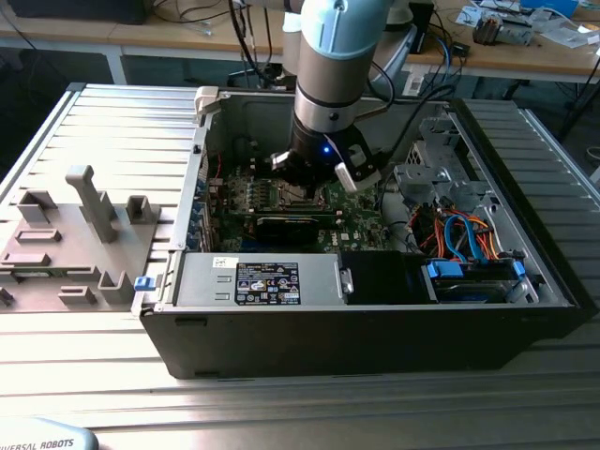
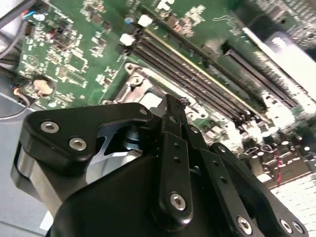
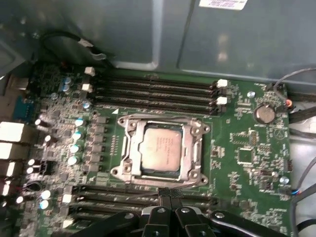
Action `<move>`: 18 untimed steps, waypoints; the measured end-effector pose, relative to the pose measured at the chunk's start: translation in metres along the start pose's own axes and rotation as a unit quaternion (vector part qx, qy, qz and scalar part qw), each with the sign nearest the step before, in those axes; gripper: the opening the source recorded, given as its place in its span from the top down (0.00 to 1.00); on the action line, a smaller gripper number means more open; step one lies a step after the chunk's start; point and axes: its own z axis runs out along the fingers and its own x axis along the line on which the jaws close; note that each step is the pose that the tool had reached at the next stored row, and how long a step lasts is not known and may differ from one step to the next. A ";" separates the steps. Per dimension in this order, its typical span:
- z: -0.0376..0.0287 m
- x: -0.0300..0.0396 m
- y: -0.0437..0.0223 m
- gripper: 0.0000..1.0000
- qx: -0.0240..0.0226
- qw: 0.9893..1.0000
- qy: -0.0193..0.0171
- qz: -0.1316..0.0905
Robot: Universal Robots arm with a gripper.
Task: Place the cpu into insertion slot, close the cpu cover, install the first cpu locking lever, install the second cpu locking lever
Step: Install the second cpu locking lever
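In the exterior view the pincer (image 1: 302, 185) hangs low inside the open computer case (image 1: 375, 309) on the bench (image 1: 281, 403). In the first wrist view its fingers (image 3: 165, 193) are clenched, empty; just beyond them the chip (image 3: 161, 146) sits in its socket (image 3: 129, 129), cover (image 3: 193, 150) down.

One robot arm (image 1: 330, 66) reaches into one open computer case (image 1: 375, 328) holding one green motherboard (image 3: 247, 168). In the first wrist view, one cpu (image 3: 160, 147) sits under one cpu cover (image 3: 129, 148), flanked by two banks of long black memory slots: four slots on the far side (image 3: 153, 91) and at least three on the near side (image 3: 118, 195). One round coin battery (image 3: 264, 113) lies on the board. One labelled power supply (image 1: 258, 281) sits along the near wall in the exterior view.
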 end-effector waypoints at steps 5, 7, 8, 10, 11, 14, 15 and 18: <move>0.0071 0.0116 -0.0018 0.89 0.000 1.000 0.000 0.000; 0.0119 0.0176 -0.0024 0.89 0.000 1.000 0.000 0.000; 0.0144 0.0207 -0.0026 0.89 0.000 1.000 0.000 0.000; 0.0190 0.0262 -0.0030 0.89 0.000 1.000 0.000 0.000; 0.0212 0.0283 -0.0027 0.89 0.000 1.000 0.000 -0.001; 0.0269 0.0359 -0.0008 0.89 0.000 1.000 0.001 -0.005; 0.0281 0.0380 -0.0002 0.89 0.000 1.000 0.001 -0.006; 0.0308 0.0460 0.0005 0.89 -0.001 1.000 0.002 -0.009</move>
